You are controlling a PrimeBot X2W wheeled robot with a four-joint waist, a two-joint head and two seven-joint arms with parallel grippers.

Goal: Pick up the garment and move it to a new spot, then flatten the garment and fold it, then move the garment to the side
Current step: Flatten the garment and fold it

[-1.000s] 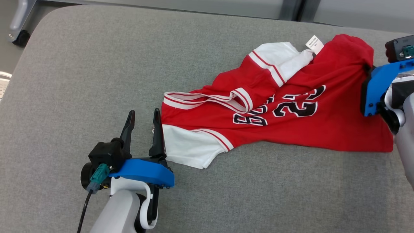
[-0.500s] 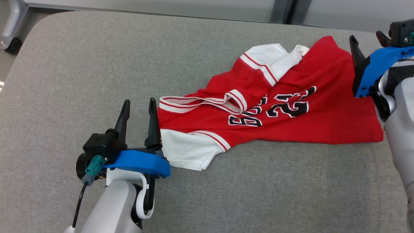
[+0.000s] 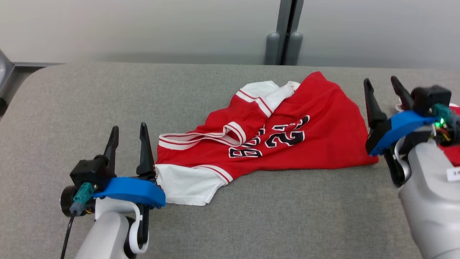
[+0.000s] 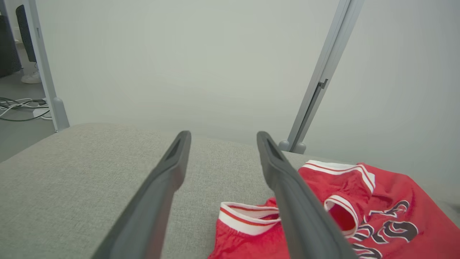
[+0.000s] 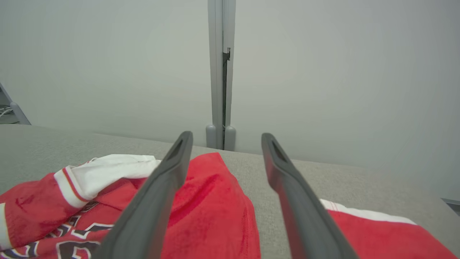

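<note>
Grey woven fabric covers the surface, a broad padded top with a rounded corner at the robot's left. Behind its far edge stands a plain, pale wall, split by a grey upright post with two rounded feet at its base. In the left wrist view, grey floor lies past the surface's left end, with loose cables beside a second, slimmer post.

The jersey is red with white sleeves, striped trim and black lettering. It lies rumpled across the middle and right of the surface, neck end to the left and hem to the right. The left gripper sits at the neck end, its fingers apart with nothing between them. Its inner finger is just beside the white sleeve; whether it touches the sleeve cannot be told. The right gripper is just beyond the hem, its fingers also spread and empty. Farther right lies another red cloth with a white band.
</note>
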